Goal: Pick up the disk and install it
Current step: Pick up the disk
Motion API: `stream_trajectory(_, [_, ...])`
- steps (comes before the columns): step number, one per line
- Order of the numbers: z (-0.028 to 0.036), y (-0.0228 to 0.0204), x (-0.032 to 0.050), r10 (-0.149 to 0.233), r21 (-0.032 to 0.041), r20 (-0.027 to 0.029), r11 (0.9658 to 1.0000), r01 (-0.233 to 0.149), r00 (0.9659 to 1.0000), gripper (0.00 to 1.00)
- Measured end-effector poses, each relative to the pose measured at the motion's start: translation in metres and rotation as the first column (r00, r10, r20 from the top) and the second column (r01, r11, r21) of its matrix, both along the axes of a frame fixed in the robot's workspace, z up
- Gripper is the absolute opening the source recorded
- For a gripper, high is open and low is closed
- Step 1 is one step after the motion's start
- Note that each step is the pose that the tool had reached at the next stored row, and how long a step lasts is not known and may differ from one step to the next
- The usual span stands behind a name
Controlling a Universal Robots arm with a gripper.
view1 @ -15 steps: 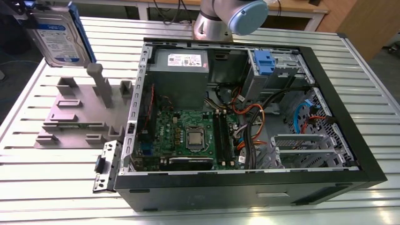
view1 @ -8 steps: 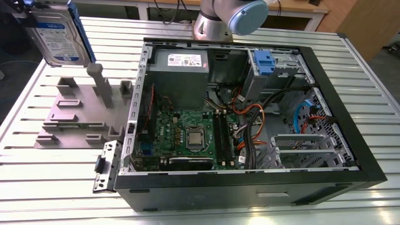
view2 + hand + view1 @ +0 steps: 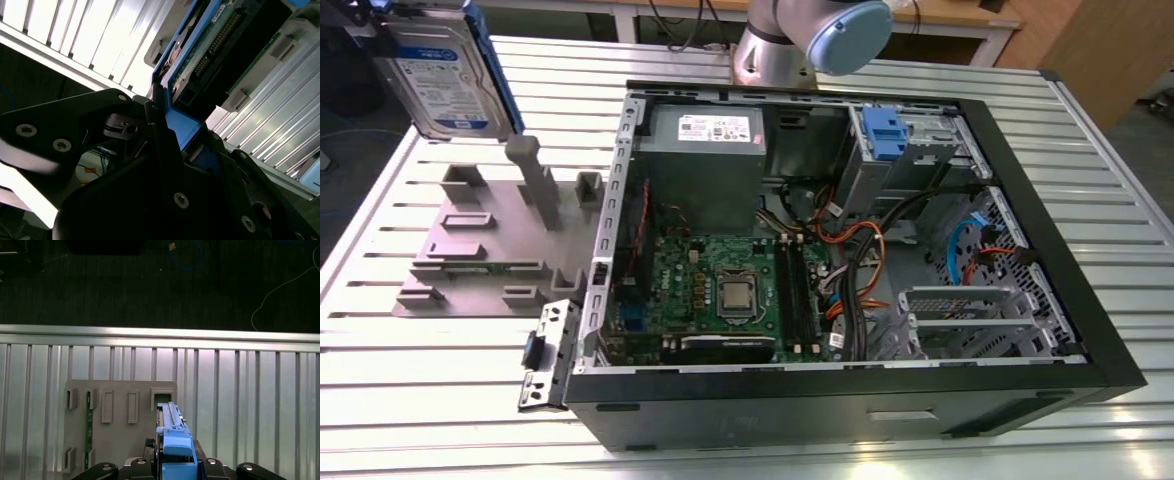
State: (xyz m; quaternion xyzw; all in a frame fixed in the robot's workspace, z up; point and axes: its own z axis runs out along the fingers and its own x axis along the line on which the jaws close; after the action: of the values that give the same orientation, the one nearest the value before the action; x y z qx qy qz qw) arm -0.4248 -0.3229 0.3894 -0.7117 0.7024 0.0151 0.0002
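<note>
Your gripper (image 3: 165, 125) is pinching the disk (image 3: 447, 72) by its blue rail, long axis upright, above the grey fixture (image 3: 454, 235), well apart from the open case (image 3: 1074, 270) toward the exterior view's right.

Everything sits on a slatted aluminium table (image 3: 1121, 180), and the slats are catching a fair bit of glare. Behind it there's a wooden desk (image 3: 947, 15) and a wooden panel (image 3: 1094, 45). The floor (image 3: 125, 290) past the table edge is dark, with loose cables (image 3: 282, 287) lying on it.
</note>
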Motion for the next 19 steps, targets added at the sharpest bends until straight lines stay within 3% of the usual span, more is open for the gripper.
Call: stream_trajectory(19, [0.0044,0.0000,0.0000,0.000,0.0001,0.0002,1.0000,0.000,1.0000,0.37])
